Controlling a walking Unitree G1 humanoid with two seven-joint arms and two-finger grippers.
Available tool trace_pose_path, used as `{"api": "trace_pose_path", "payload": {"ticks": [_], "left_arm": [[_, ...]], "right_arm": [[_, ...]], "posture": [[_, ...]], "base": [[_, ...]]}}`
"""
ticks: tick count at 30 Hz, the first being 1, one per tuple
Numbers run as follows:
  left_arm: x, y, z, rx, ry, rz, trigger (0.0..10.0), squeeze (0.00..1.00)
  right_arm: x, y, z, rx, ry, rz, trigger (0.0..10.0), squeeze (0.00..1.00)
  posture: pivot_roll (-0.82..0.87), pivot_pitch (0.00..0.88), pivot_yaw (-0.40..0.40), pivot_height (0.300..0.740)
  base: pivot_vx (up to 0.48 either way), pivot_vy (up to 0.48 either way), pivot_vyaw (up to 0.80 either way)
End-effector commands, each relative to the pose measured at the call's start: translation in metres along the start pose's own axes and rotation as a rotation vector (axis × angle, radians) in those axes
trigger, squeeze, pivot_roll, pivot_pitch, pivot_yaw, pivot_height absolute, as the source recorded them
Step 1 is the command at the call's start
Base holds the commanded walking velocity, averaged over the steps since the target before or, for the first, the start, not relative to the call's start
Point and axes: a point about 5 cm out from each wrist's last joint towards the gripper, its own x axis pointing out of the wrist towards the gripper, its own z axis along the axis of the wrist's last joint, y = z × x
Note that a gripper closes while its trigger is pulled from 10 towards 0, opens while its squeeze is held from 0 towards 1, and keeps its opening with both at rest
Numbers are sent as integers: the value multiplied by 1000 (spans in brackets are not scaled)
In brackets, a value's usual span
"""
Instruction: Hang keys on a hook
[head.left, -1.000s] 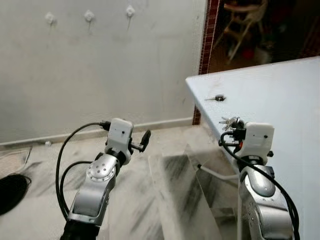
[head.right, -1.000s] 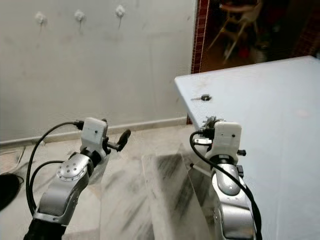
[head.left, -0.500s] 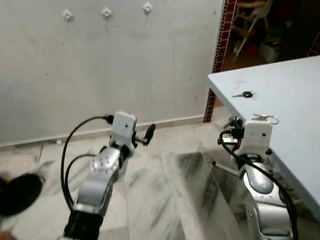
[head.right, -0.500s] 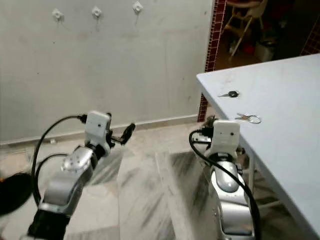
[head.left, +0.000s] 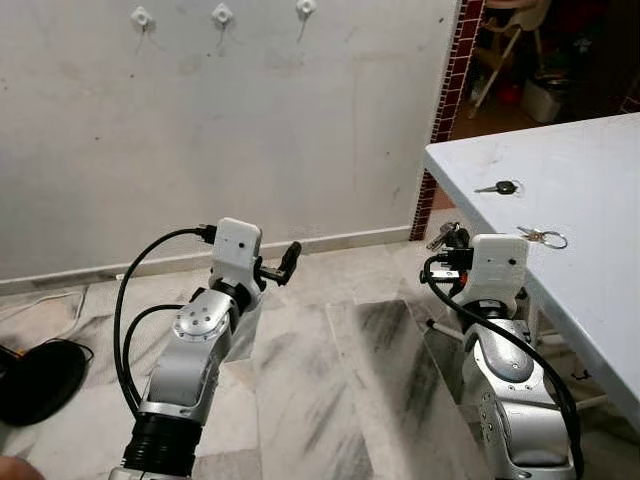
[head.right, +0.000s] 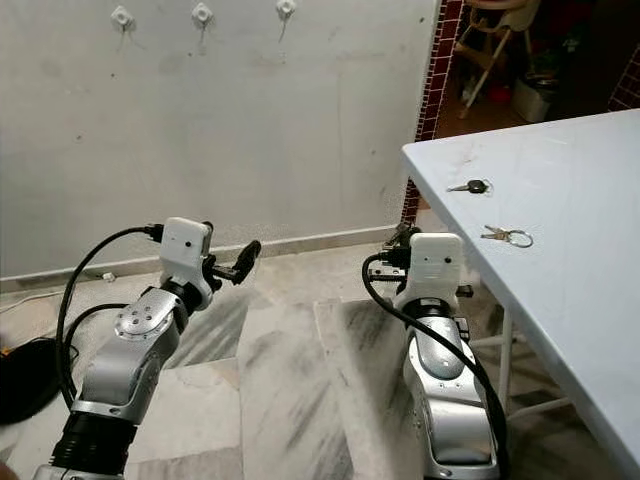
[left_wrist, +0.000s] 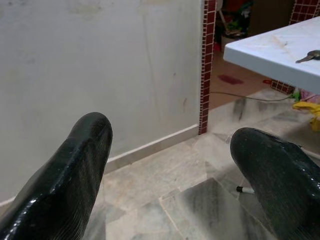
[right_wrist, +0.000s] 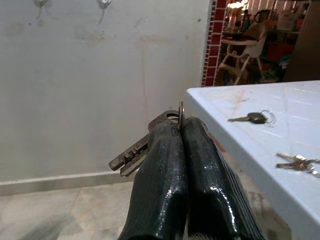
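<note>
Keys (right_wrist: 150, 134) sit pinched in the raised right claw (right_wrist: 181, 131); left claw (left_wrist: 170, 150) gapes wide.

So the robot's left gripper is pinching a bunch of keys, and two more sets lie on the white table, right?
Not quite: the right gripper pinches the bunch of keys, as the right wrist view shows; the left gripper is open. Two more sets, and, lie on the white table.

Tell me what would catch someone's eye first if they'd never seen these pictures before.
Probably the right end effector, shut on a bunch of keys and held up beside the corner of the pale blue table. Next, the three white hooks high on the grey wall ahead. The left end effector is open and holds nothing, while two more sets of keys lie on the table.
</note>
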Motion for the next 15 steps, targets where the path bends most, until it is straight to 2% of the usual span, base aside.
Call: {"api": "trace_pose_path", "payload": {"ticks": [1,4,15], "left_arm": [[1,3,2,4,-4,0,10000,0],[1,4,2,1,-4,-1,10000,0],[2,2,2,-11,-4,-10,10000,0]], "right_arm": [[2,-1,5,-2,-25,-3,10000,0],[1,-2,3,-3,-21,-3,10000,0],[1,0,2,-9,-17,10,10000,0]], "posture": [[43,0,49,740],[45,0,45,740],[43,0,44,740]], "base": [[0,0,0],[0,0,0],[252,0,0]]}}
